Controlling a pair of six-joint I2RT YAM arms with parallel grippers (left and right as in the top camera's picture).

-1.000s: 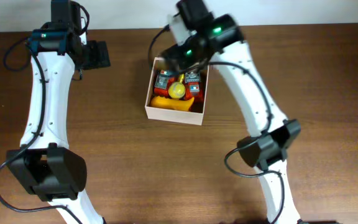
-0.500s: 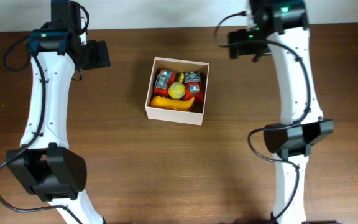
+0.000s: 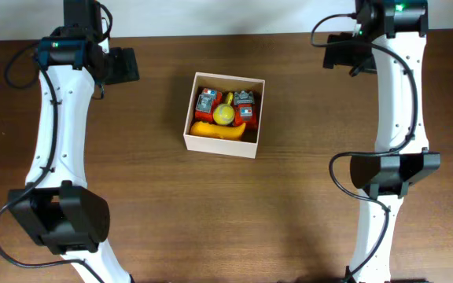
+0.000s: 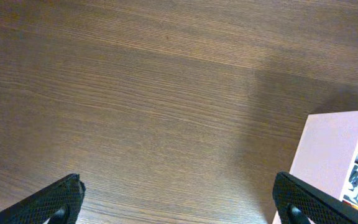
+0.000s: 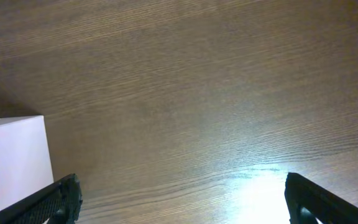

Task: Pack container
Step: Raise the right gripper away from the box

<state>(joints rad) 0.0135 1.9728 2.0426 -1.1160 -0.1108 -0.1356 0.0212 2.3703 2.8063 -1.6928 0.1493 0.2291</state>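
The container (image 3: 219,144) is a square white-walled box at the table's middle back. It holds two red toys (image 3: 206,102), a yellow ball (image 3: 224,115) and a yellow-orange piece (image 3: 215,130). Its white wall shows at the right edge of the left wrist view (image 4: 328,155) and at the left edge of the right wrist view (image 5: 14,158). My left gripper (image 3: 123,67) is open and empty, left of the container, above bare wood (image 4: 179,202). My right gripper (image 3: 340,53) is open and empty, to the container's right (image 5: 182,199).
The brown wooden table (image 3: 171,204) runs to a white wall at the back. Both arm bases stand near the front edge, left base (image 3: 57,220) and right base (image 3: 388,169).
My right arm has pulled away from above the container and swung to the back right. The container and toys stay put. The left arm has not moved.
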